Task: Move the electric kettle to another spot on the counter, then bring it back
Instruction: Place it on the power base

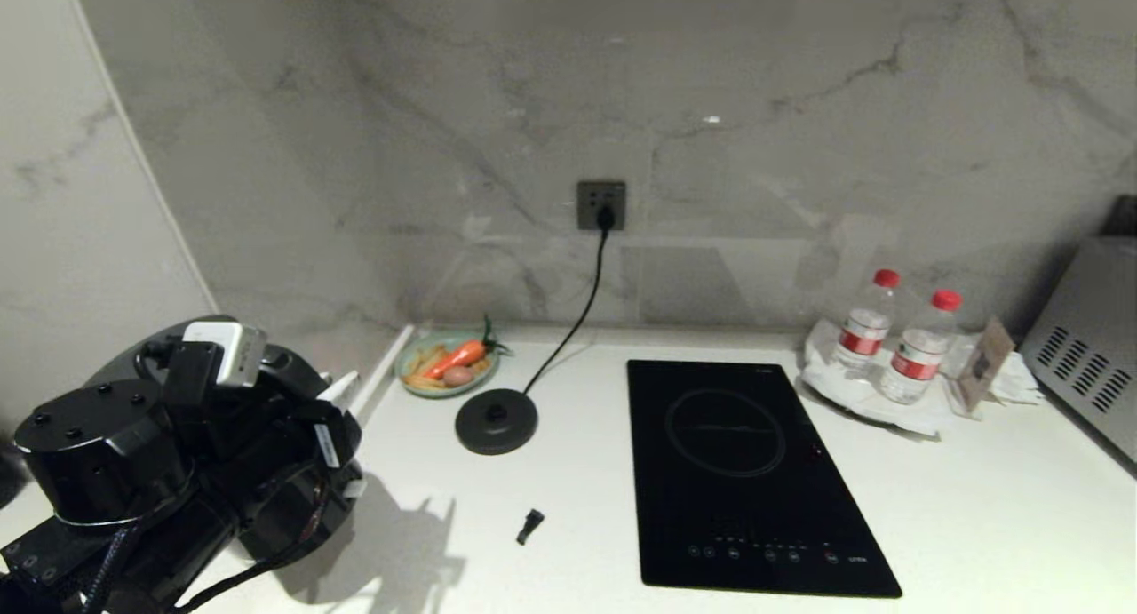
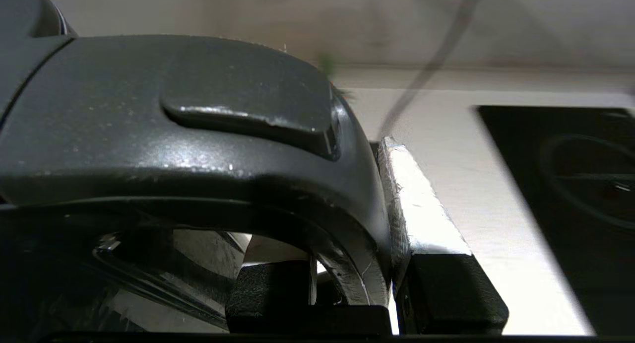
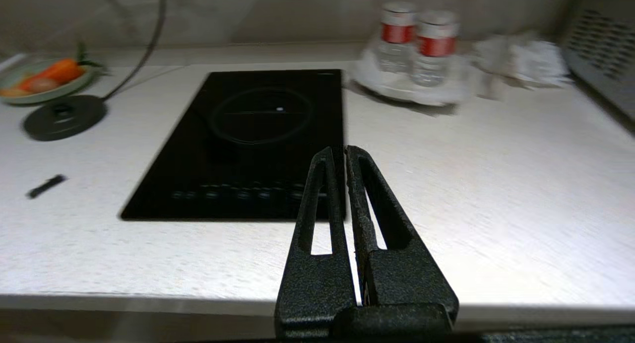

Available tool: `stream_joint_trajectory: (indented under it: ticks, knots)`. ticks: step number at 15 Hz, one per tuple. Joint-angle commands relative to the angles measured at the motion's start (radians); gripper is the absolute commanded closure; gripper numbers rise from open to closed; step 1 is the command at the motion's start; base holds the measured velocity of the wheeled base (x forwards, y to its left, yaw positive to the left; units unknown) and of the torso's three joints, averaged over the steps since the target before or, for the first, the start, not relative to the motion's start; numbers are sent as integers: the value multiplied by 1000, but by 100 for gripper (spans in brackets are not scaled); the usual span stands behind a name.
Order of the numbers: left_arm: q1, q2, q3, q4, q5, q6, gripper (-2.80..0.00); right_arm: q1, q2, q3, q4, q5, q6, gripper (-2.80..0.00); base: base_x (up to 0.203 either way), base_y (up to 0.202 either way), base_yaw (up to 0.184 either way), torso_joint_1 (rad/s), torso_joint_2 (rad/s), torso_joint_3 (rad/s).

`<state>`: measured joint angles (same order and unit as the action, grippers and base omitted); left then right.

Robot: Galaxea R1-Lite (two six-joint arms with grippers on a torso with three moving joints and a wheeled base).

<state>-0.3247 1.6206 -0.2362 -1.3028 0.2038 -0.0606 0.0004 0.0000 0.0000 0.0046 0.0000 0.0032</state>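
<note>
The left gripper [image 2: 347, 224] is clamped on the black loop handle [image 2: 208, 134] of the electric kettle [image 1: 115, 365]; one finger [image 2: 421, 204] presses the handle's outer side and the other sits inside the loop. The kettle is being moved at the far left of the counter [image 1: 977, 507], directly under the left arm, close to the side wall. The round base disc [image 1: 496, 420] lies well apart from this gripper, further along the counter toward the induction hob [image 1: 737, 472], with its cord running up to the wall socket [image 1: 601, 205]. A small black part [image 1: 529, 525] lies between gripper and hob. The right gripper [image 3: 338, 157] hangs over the counter's front edge, fingers together, holding nothing, the hob just ahead of its tips
</note>
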Motion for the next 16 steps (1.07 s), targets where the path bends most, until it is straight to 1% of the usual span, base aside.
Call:
stream_joint_trajectory:
  ticks: [1,3,5,10,16]
  knots:
    - [-1,-1,5,-9,2,1,0,1,2,0,0,0,0,0,2,2,-137,0,8,0]
    - [-2,-1,10,-9,-1,1,0,1,2,0,0,1,0,0,3,1,-77,0,5,2]
    - [-5,1,29,-9,-5,5,0,0,2,0,0,2,0,0,0,0,0,0,0,0]
    - [-40,-29,52,-10,-9,10,0,1,2,0,0,2,-2,0,0,0,0,0,0,0]
    - [-113,-20,41,-9,-3,12,0,0,1,0,0,2,-2,0,0,0,0,0,0,0]
